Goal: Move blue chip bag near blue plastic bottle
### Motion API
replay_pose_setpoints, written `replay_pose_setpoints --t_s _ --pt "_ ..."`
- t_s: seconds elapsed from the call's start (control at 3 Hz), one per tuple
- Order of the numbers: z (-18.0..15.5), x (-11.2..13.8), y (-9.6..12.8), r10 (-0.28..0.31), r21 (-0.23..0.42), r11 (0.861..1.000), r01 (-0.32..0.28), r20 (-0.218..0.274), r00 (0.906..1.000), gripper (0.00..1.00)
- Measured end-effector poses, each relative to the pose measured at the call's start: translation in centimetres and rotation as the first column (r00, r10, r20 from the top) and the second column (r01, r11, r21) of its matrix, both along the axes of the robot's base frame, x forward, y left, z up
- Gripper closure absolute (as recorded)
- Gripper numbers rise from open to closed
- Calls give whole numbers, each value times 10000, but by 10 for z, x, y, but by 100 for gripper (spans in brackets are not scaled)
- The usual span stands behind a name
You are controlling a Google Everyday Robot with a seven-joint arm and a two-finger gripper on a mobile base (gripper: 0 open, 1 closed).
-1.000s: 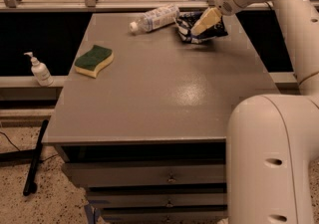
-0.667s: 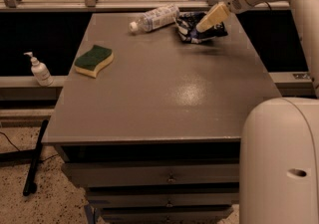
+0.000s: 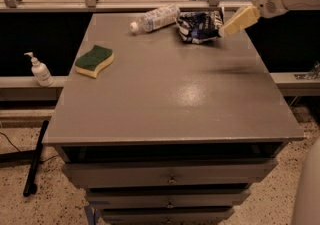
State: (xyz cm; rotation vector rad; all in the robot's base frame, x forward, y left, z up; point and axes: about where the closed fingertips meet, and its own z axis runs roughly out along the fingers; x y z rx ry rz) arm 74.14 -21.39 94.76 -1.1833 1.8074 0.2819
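Navy and crinkled, the blue chip bag (image 3: 199, 25) lies at the far edge of the grey table (image 3: 175, 104), just beside the blue plastic bottle (image 3: 155, 18) lying on its side. The gripper (image 3: 226, 29) hangs at the bag's right edge; it is not gripping the bag.

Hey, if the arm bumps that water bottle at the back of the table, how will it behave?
The bottle lies on its side, so it would probably roll. It looks clear and thin-walled, so likely light. The gripper is at the chip bag, on the side away from the bottle.
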Motion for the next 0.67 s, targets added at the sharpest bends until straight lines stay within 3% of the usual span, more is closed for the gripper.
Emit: replay_pose_setpoints --t_s 0.33,0.67 --pt "6 -48 -38 487 522 9974 -493 132 9987 0" --pt "4 -54 -47 454 573 9973 -460 117 9989 0"
